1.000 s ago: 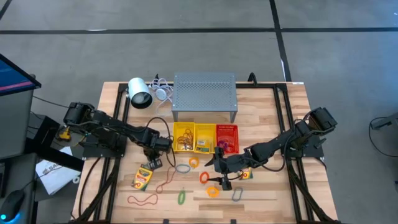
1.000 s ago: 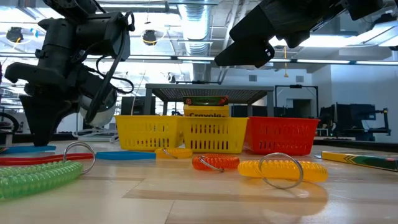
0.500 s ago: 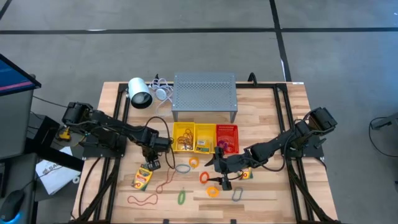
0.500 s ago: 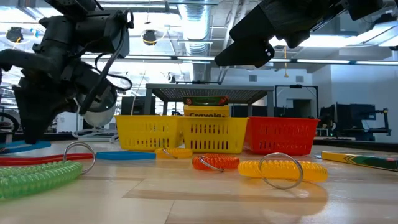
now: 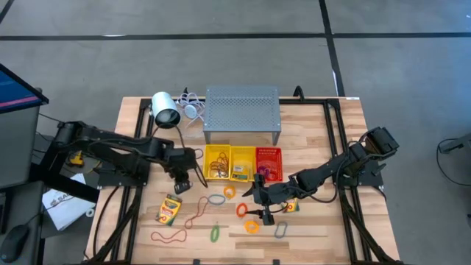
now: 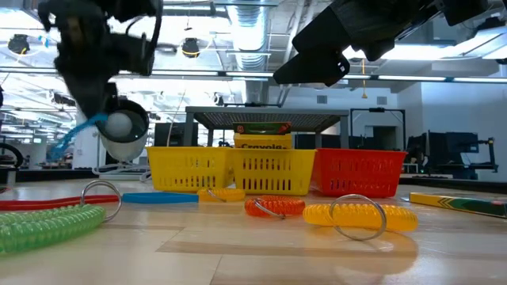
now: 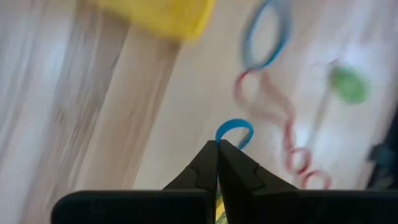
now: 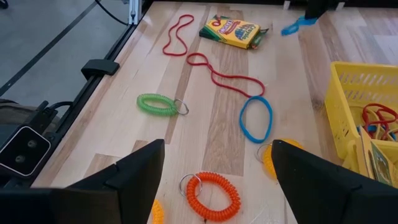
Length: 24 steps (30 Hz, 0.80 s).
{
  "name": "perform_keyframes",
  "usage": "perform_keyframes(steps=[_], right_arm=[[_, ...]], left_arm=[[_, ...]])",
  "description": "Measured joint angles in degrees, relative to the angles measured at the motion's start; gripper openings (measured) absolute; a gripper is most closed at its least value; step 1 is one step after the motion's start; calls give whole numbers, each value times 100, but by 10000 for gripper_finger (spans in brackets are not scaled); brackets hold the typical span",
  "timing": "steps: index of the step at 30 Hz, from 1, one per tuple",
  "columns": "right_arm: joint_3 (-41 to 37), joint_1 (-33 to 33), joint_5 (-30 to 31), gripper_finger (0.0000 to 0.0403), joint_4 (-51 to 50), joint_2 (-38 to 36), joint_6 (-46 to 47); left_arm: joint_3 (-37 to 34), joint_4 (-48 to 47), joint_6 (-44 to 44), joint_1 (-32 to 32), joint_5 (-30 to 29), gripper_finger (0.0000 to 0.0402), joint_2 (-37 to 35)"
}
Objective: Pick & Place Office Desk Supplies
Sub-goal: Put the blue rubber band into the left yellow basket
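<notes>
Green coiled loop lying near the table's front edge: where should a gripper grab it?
Come straight down and close across the short width of the green coiled plastic loop, midway along. It lies flat as a narrow oval, so that probably grips best.

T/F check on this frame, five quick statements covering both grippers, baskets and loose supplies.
1. The left gripper is shut on a blue rubber band. True.
2. The right gripper is closed on an orange coil ring. False: it is open and the orange coil ring lies on the table below it.
3. Three baskets stand in a row, two yellow and one red basket. True.
4. The crayon box on the table sits inside a basket. False: it lies on the bare wood, on the left arm's side of the baskets.
5. The green coil ring is held off the table. False: it lies on the wood.
</notes>
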Motion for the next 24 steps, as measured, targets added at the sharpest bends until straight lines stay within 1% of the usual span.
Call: perform_keyframes(steps=[2,8,11,14,18,24], right_arm=[[0,0,-1,291,0,0,-1],[0,0,0,291,9,0,-1],[0,0,0,291,13,0,-2],[0,0,0,291,15,0,-7],[0,0,0,291,15,0,-8],[0,0,-2,291,39,0,-82]], left_arm=[[0,238,52,0,0,0,-223],[1,1475,452,0,-8,0,-616],[2,2020,713,0,-214,0,-659],[2,2373,1039,0,-624,0,-579],[2,2576,1439,67,-1237,0,-338],[2,2814,1726,499,-1316,0,213]])
